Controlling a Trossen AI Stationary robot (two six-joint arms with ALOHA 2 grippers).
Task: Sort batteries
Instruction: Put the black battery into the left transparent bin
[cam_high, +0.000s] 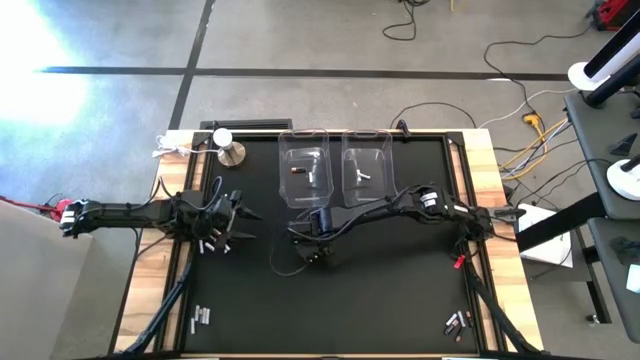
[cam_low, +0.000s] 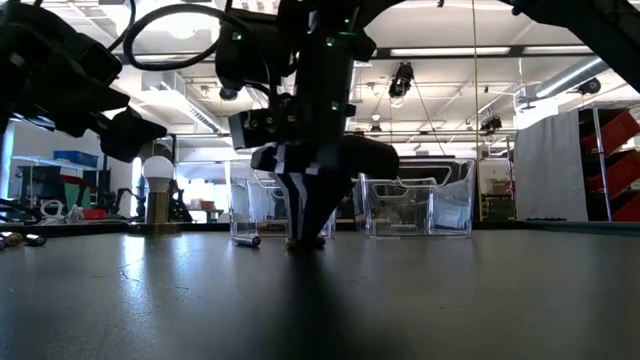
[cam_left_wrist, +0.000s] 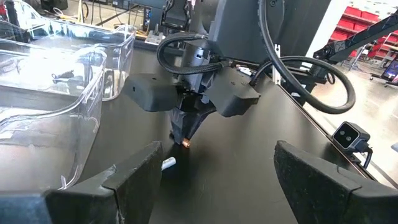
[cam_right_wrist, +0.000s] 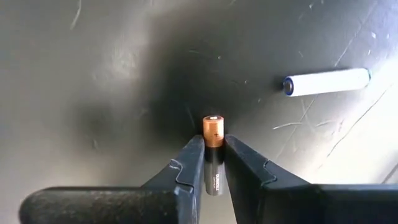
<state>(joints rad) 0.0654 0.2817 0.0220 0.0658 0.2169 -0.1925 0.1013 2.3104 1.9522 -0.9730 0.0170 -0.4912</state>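
My right gripper (cam_high: 316, 250) points down at the black mat, in front of the two clear bins (cam_high: 303, 165), (cam_high: 366, 165). It is shut on a black and copper battery (cam_right_wrist: 213, 132). A white battery (cam_right_wrist: 326, 82) lies flat on the mat beside it and also shows in the low view (cam_low: 247, 240). My left gripper (cam_left_wrist: 214, 180) is open and empty at the table's left (cam_high: 235, 215), facing the right gripper. A few batteries (cam_high: 215, 243) lie by it. Each bin holds a battery or two. My right gripper pinches the dark body of the battery (cam_right_wrist: 212, 163) between its two fingertips. The fingers come from above, pointing down, and the battery lies along them. Its copper end (cam_right_wrist: 213, 127) sticks out past the tips toward the mat (cam_left_wrist: 186, 143). Whether that end touches the mat, I cannot tell.
More batteries lie in small groups at the near left (cam_high: 200, 318) and near right (cam_high: 458, 322) of the mat. A round silver knob-like object (cam_high: 228, 148) stands at the far left corner. Cables run along the table's wooden edges.
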